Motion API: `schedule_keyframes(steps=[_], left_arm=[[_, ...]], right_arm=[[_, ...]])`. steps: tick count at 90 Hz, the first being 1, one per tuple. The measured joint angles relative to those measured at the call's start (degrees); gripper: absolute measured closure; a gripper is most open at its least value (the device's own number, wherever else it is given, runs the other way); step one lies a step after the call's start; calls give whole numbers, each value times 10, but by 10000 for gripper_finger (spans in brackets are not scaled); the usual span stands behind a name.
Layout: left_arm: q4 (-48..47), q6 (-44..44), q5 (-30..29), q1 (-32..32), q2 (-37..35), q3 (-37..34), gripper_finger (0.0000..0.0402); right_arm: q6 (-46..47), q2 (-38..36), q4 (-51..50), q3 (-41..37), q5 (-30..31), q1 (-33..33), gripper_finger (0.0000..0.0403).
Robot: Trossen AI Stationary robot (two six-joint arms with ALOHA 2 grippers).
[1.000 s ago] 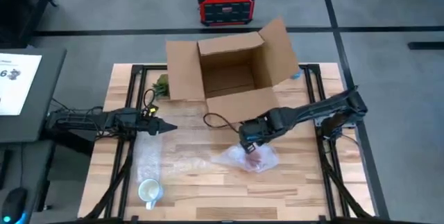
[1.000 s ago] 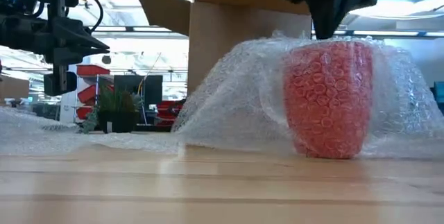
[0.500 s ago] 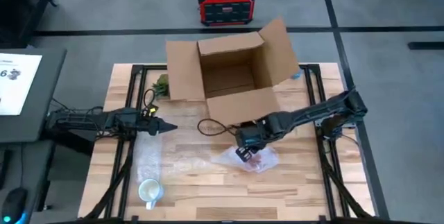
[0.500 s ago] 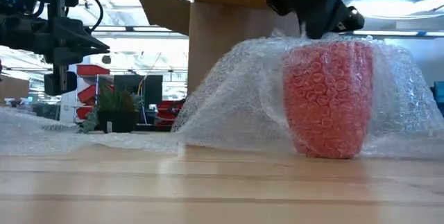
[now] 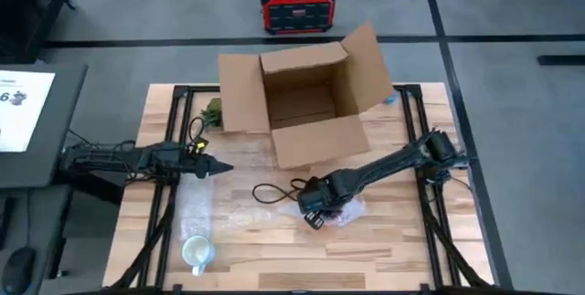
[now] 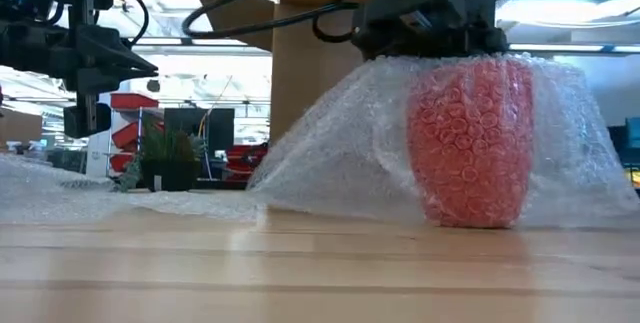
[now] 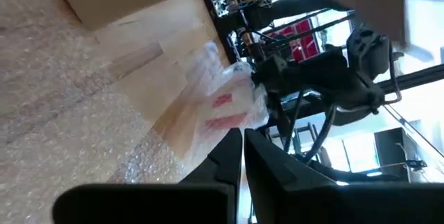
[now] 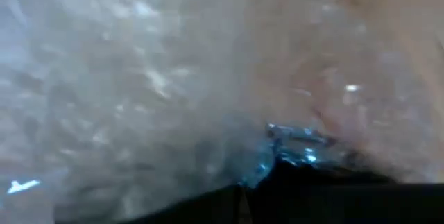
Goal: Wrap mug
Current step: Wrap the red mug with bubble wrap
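The right gripper presses down on the clear bubble wrap draped over the red mug; its fingers' state cannot be told. The left gripper hovers with fingers closed.

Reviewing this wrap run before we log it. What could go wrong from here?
1. The right end effector presses down on the bubble wrap on top of the red mug; a sideways drag might tip the mug.
2. The wrap only drapes over the mug, so it may slide off when released.
3. A cable loops over the table near the wrap and could snag.

The left end effector waits apart.
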Motion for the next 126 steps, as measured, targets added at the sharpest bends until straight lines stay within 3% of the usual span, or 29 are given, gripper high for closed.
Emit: schedule_keyframes(steps=[22, 47, 72, 95, 109, 126], left_arm=[[0, 1, 0, 0, 0, 0, 402], [0, 1, 0, 0, 0, 0, 402], [0, 1, 0, 0, 0, 0, 402], [0, 0, 0, 0, 0, 0, 402], [1, -4, 0, 0, 0, 0, 402], [1, -4, 0, 0, 0, 0, 402]], right_arm=[[-11, -61, -116, 99, -3, -6, 403], [0, -101, -30, 113, 11, -16, 403], [-10, -55, 11, 42, -58, -22, 403], [27, -55, 117, -46, -64, -6, 403], [40, -41, 89, -63, -65, -4, 403], [40, -76, 89, -57, -59, -8, 403]])
